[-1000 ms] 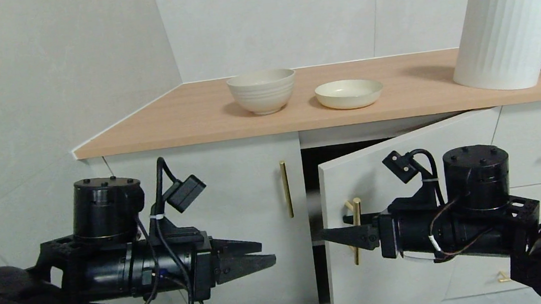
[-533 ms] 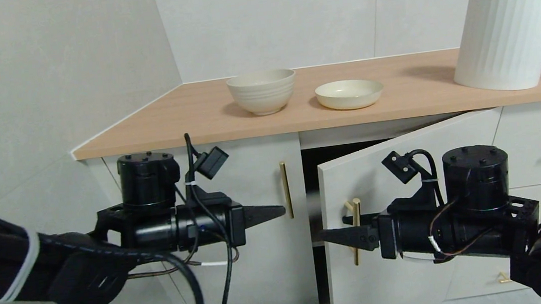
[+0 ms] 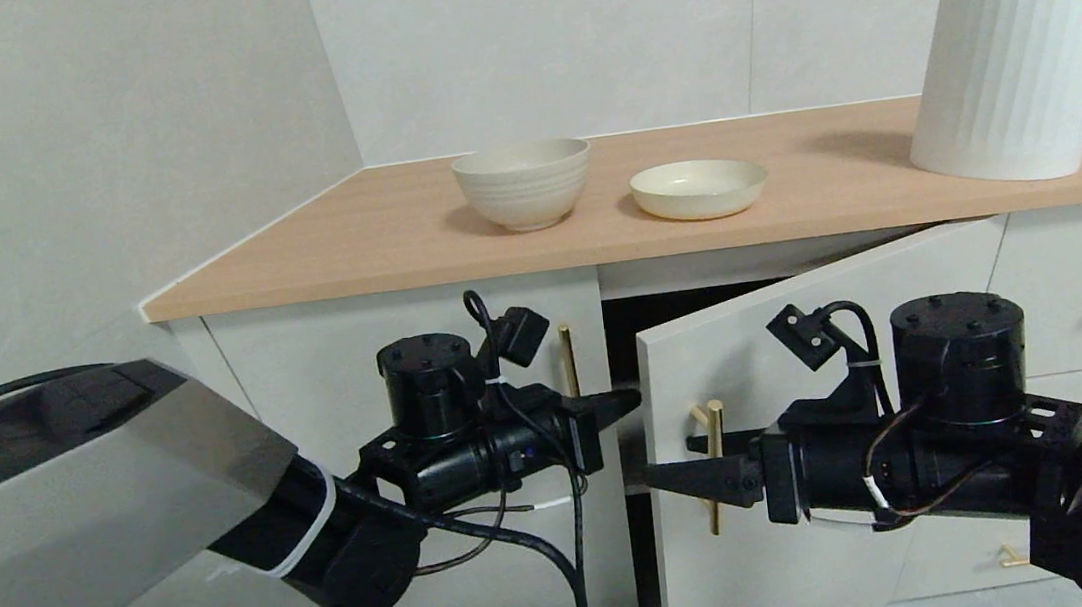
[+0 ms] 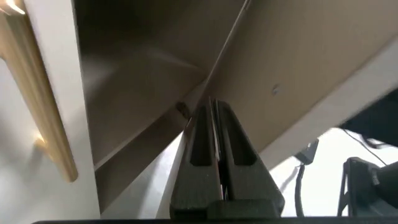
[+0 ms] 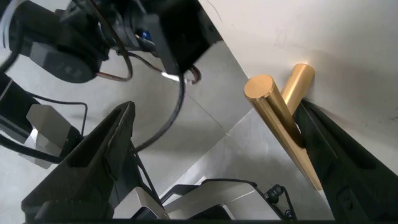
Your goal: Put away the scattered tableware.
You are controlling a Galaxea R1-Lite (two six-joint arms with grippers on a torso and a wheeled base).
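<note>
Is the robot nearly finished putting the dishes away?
Not nearly. Done: the right cupboard door stands partly open. In hand: the right claw sits open around that door's gold handle, and the shut left claw points at the dark gap. Left: the bowl and the small dish both sit on the counter, untouched.

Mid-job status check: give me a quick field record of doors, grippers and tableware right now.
bowl: on countertop, left of shallow dish
shallow dish: on countertop, apart from bowl
right door: ajar
left door: closed
left gripper: shut, tip at the dark gap between the doors
right gripper: open, fingers either side of right door's gold handle
</note>
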